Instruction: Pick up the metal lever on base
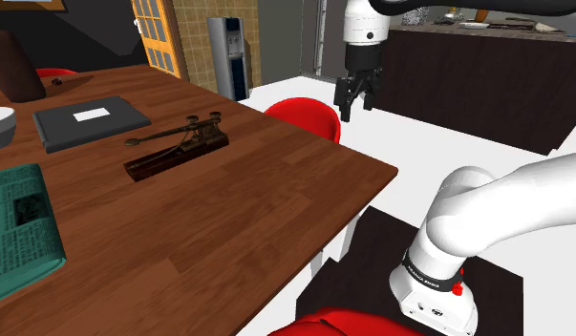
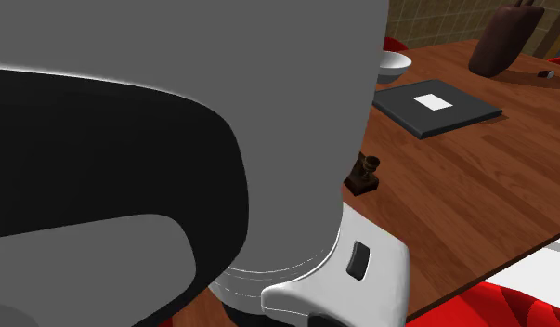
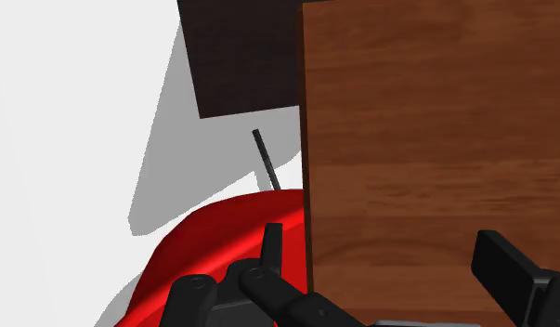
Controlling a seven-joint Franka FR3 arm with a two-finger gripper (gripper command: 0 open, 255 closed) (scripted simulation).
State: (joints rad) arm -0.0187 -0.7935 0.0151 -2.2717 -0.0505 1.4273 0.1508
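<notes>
Jaws wide and empty, poised over table edge [image 1: 364,160] and red chair [image 1: 305,116] — lever on base [image 1: 178,143] well apart

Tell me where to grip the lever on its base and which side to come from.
Probably grip the lever on base across its narrow width near mid-length, coming straight down from above. It lies long, low and flat on the table, so its long sides run parallel. The open gripper hangs beyond the table edge, over a red chair.
</notes>
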